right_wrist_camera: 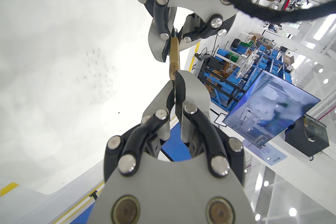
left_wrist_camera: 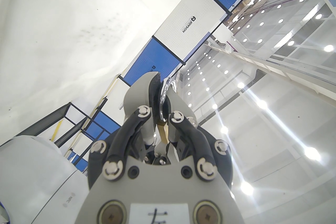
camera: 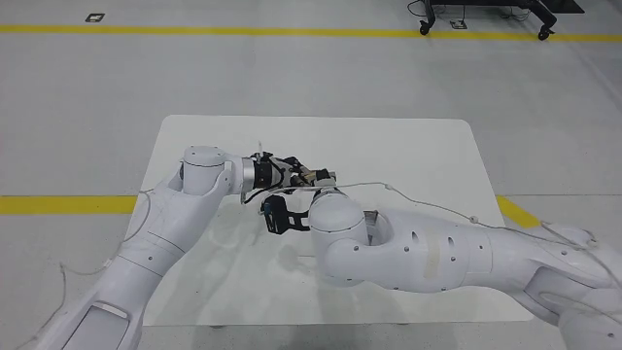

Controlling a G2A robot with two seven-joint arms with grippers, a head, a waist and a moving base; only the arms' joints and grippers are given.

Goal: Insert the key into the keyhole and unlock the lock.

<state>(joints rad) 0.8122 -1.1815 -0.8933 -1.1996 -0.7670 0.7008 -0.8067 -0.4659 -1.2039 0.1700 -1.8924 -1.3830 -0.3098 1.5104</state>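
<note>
Right gripper: pinched closed on the key, its blade meeting the brass lock, which is clamped tight in the left gripper above the table. Advised: hold key square to keyhole, press lightly, then twist. Left wrist view adds the silver shackle; right wrist view, the alignment.

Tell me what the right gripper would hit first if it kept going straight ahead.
The lock, held in the left gripper directly ahead. The right gripper is shut on what looks like the key, with no visible gap between key and lock.
</note>
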